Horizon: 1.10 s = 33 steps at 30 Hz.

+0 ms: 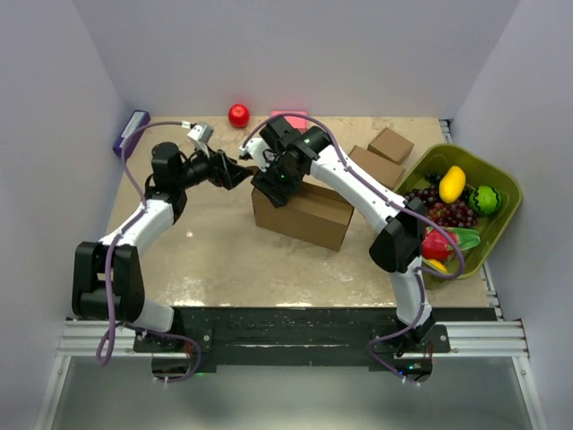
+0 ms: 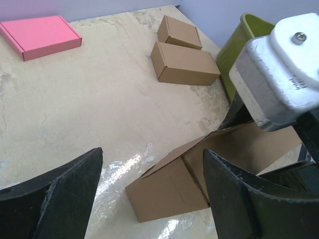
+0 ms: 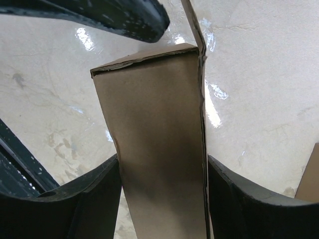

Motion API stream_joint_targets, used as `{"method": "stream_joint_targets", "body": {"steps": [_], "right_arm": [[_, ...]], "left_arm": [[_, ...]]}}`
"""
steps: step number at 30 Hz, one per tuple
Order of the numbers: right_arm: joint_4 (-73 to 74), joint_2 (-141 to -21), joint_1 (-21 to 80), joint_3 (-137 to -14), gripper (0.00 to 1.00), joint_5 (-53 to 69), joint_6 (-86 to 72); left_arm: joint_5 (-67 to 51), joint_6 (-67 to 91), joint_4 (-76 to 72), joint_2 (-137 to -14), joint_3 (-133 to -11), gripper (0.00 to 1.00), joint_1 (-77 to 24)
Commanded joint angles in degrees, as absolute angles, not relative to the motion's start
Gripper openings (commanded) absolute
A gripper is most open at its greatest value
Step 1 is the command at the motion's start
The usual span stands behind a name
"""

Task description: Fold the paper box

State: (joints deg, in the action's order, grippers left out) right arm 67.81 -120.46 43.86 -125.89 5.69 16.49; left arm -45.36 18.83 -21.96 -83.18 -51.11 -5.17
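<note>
The paper box (image 1: 304, 215) stands partly formed in the middle of the table, a brown cardboard block with its top open. My right gripper (image 1: 273, 184) comes down on its left end. In the right wrist view both fingers press against a narrow upright cardboard wall (image 3: 159, 149), so the right gripper (image 3: 163, 164) is shut on it. My left gripper (image 1: 243, 170) reaches in from the left, just short of the box's end. In the left wrist view it (image 2: 152, 164) is open, its wide fingers either side of a folded end flap (image 2: 174, 189) lying ahead.
Two small closed brown boxes (image 1: 391, 144) (image 1: 376, 166) lie at the back right. A green basket (image 1: 507, 193) of toy fruit sits at the right edge. A flat pink box (image 2: 41, 36) and a red toy apple (image 1: 238, 115) lie at the back, a purple item (image 1: 131, 132) at the back left.
</note>
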Motion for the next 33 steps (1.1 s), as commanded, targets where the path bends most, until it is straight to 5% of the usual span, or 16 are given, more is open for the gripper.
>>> {"method": "stream_joint_targets", "body": {"steps": [1,9,16,29,30,33], "right_arm": [[68.03,-122.78,43.51,-122.35,0.47,15.29,21.8],[66.98,-122.17,43.42,-121.47,0.49,14.68,21.62],[63.02,-119.27,43.24,-119.53,0.65,11.79,19.6],[53.19,-111.19,43.24,-112.24,0.84,3.08,12.4],[52.56,-110.31,43.24,-111.63,0.99,1.77,11.87],[49.4,-106.45,43.24,-108.47,0.99,-2.61,9.5]], "left_arm": [[-49.57,17.75,-27.5,-84.2,-53.0,0.81,-5.8],[-52.65,20.13,-31.55,-84.81,-51.68,0.54,-7.11],[-50.45,16.44,-26.55,-83.32,-51.68,0.23,-7.91],[-43.87,12.04,-20.83,-81.65,-52.73,0.05,-9.23],[-43.25,12.13,-20.74,-81.48,-52.82,0.04,-9.32],[-42.28,12.22,-19.78,-81.3,-53.17,0.02,-9.32]]}}
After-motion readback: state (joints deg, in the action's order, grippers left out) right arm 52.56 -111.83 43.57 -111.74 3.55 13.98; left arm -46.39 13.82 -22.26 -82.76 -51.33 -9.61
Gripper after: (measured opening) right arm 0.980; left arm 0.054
